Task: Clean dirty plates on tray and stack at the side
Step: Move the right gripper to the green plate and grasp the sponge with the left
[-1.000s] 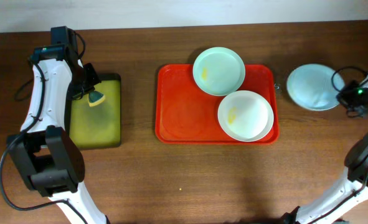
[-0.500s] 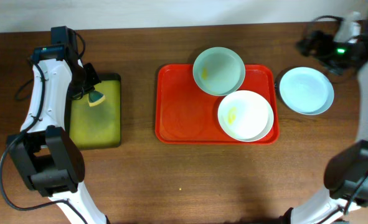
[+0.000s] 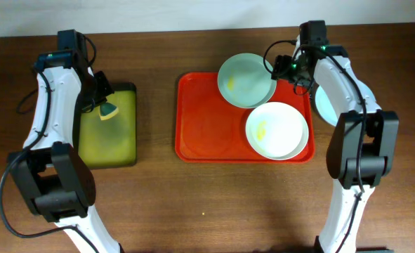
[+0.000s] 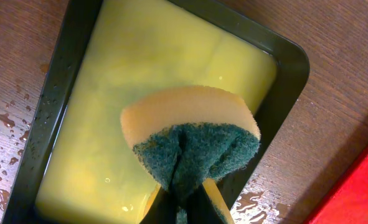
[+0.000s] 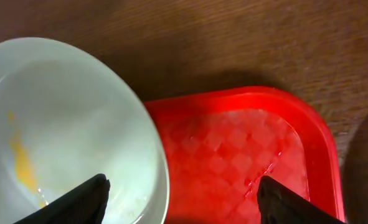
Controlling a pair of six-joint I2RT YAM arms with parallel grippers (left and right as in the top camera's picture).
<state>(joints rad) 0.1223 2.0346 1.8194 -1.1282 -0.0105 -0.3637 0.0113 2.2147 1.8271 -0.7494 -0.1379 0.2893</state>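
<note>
The right gripper [image 5: 184, 190], fingers spread wide and holding nothing, is hovering at the far right corner of the tray [image 3: 211, 133], just beside the rim of the smeared blue-green plate [image 3: 246, 80] overhanging the tray's far edge. The white plate [image 3: 277, 130] is lying at the tray's near right and a third plate [image 3: 321, 105] just off its right side. The left gripper [image 4: 184, 208], well left of the tray, is pinching a folded sponge [image 4: 190, 140] above a green tray [image 4: 283, 68] of yellow liquid. The step in hand is probably the pickup of the blue-green plate, which is calling for the fingers to straddle its rim and close.
</note>
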